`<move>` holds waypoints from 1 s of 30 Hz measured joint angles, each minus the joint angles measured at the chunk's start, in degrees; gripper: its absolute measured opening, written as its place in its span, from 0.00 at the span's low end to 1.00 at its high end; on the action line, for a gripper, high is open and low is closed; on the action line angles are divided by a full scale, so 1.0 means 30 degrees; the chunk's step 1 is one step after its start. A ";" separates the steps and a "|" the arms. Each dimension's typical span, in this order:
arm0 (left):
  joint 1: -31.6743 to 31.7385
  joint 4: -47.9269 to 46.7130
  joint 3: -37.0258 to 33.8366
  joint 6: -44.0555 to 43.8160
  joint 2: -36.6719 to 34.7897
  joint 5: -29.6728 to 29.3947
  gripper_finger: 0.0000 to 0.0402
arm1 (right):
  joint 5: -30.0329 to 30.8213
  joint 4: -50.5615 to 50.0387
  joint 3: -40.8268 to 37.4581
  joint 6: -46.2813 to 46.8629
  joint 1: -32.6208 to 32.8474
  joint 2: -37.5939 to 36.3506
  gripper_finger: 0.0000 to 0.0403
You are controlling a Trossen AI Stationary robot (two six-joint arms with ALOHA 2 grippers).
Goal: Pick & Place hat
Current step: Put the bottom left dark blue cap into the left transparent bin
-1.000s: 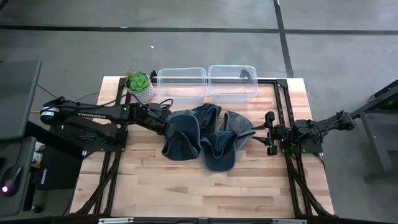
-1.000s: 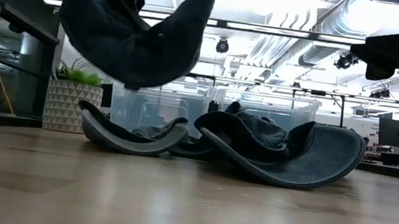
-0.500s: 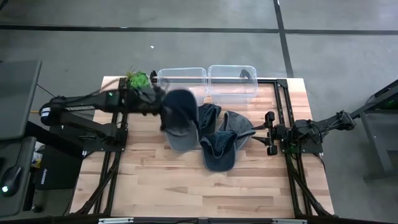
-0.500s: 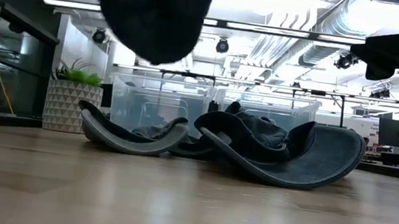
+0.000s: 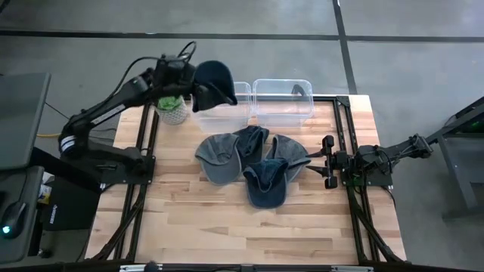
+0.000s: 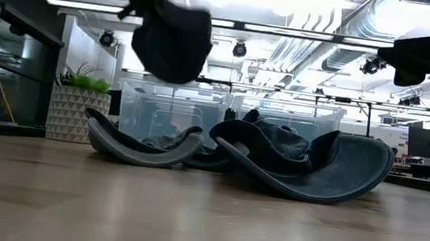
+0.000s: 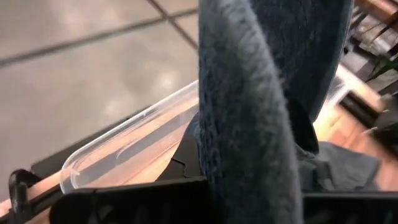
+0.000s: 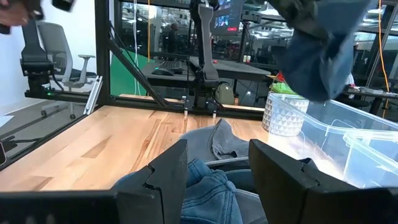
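— Where is the hat (image 5: pixel 212 81)?
— Clamped in my left gripper (image 5: pixel 184 75), hanging in the air above the left clear bin (image 5: pixel 221 103).
— And your right gripper (image 5: pixel 327 162)?
— Parked at the table's (image 5: pixel 189 219) right edge, fingers apart, beside four hats (image 5: pixel 249 165) on the wood.

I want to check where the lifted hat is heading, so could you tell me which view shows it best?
The high view: the hat hangs from the left gripper above the left bin. The low view shows it as a dark shape high above the table; the left wrist view shows only fabric close up; the right wrist view shows it from afar.
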 joint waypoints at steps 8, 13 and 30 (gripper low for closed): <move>0.2582 0.1405 -0.0022 0.1161 0.2859 0.4030 0.00 | 0.0004 0.0000 0.0006 0.0001 0.0001 0.0000 0.41; 0.2932 0.1957 0.0000 0.1171 0.4429 0.5180 0.00 | -0.0003 0.0000 -0.0001 0.0001 0.0001 0.0000 0.41; 0.2985 0.2642 -0.0015 0.1127 0.6639 0.5906 0.01 | -0.0003 0.0000 0.0006 0.0001 -0.0003 0.0000 0.41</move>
